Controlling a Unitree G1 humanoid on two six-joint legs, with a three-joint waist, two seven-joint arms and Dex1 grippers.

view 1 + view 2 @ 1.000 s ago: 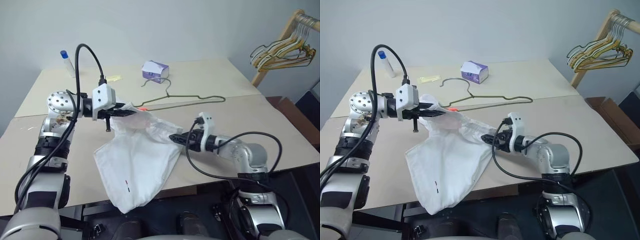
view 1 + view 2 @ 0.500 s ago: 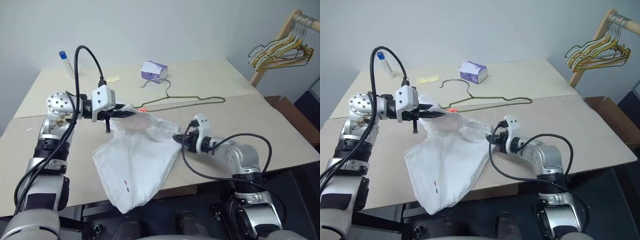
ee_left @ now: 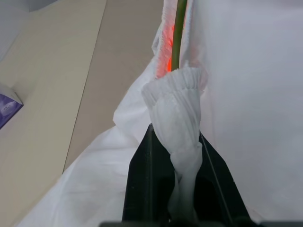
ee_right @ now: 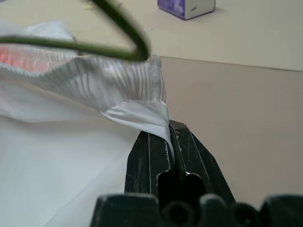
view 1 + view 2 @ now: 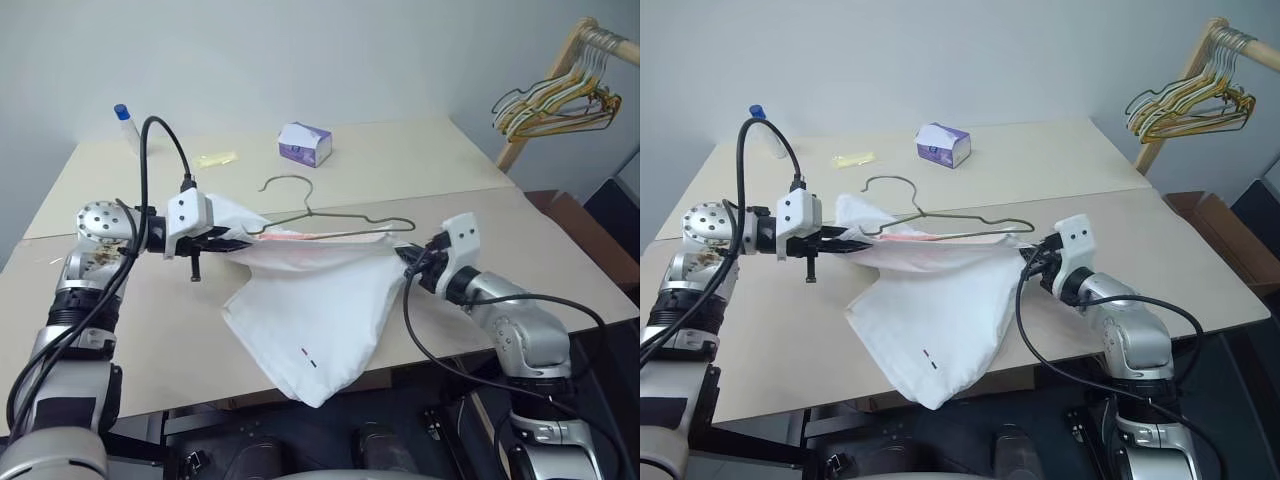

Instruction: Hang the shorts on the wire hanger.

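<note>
purple box (image 5: 306, 143) & bottle (image 5: 124, 118) sit behind shorts (image 5: 320, 300).

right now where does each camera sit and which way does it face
Head stereo pair: looks forward and down over both arms at the beige table, where the white cloth shorts are stretched between the left gripper and right gripper.
Left wrist: looks along its black fingers, shut on the gathered waistband.
Right wrist: looks along its fingers, shut on the waistband.
Both wrist views share the thin olive wire hanger and the purple box.
</note>
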